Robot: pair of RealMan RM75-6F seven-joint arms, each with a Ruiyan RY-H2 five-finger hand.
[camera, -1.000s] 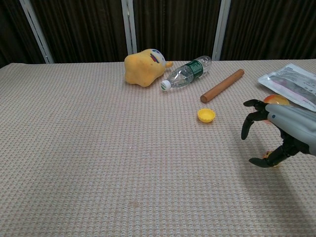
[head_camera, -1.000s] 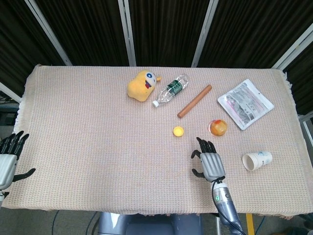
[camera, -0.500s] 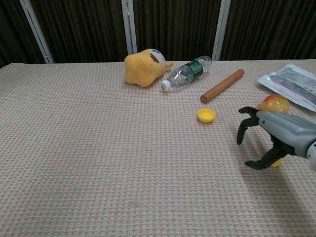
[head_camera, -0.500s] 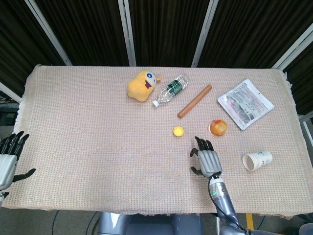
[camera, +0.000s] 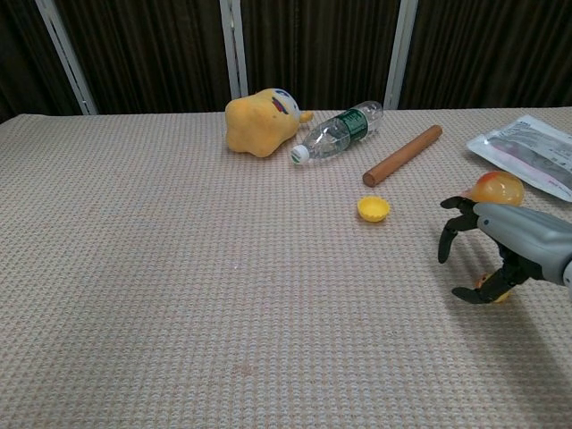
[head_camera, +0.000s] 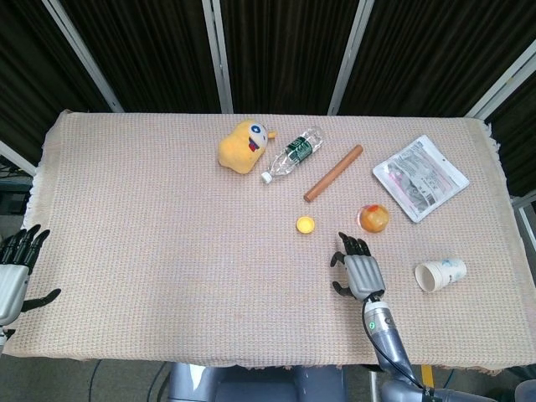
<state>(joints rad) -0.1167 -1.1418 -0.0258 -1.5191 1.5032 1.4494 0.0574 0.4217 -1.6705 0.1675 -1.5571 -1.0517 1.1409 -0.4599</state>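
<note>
Fingers (camera: pixel 450 234) curled downward, holding nothing.
Right hand (head_camera: pixel 360 270) hovers over the right part of the tabletop — orange ball (head_camera: pixel 373 218) just beyond it.

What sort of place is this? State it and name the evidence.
Probably a robot test or data-collection station, not a home: a table under a woven cloth, dark curtains behind, and unrelated props scattered about, such as a plush toy, water bottle and wooden rod.
</note>
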